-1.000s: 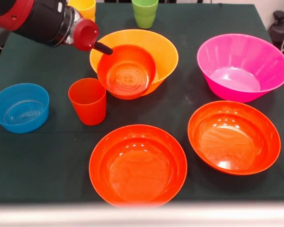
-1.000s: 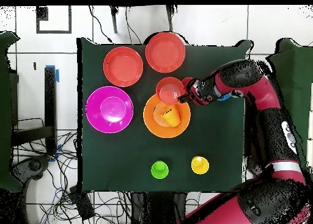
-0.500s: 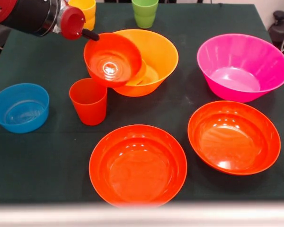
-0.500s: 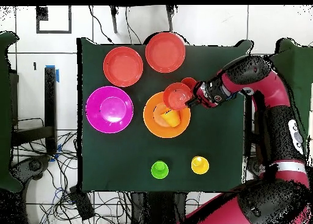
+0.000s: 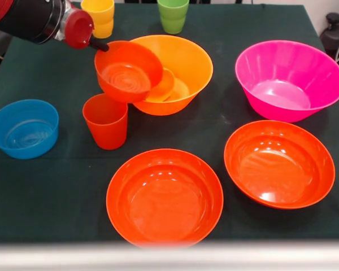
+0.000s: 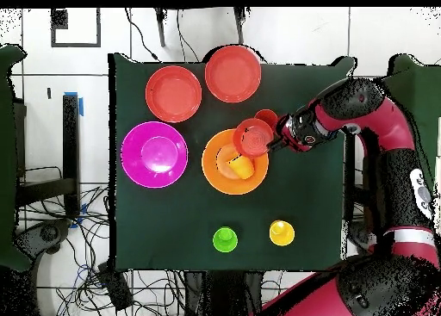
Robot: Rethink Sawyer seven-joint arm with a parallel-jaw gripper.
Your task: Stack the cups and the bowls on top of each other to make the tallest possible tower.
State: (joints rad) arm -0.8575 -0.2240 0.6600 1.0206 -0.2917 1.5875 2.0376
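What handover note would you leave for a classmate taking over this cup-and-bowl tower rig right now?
Claw: shut on the small red-orange bowl, held tilted in the air over the near-left rim of the large orange bowl.
Things: an orange cup lies on its side inside the large orange bowl. A red-orange cup stands upright below the held bowl. The blue bowl, magenta bowl, two wide red-orange bowls, yellow cup and green cup all stand separately.
Done: no tower stands yet.
Left: set down the held bowl, then stack everything.
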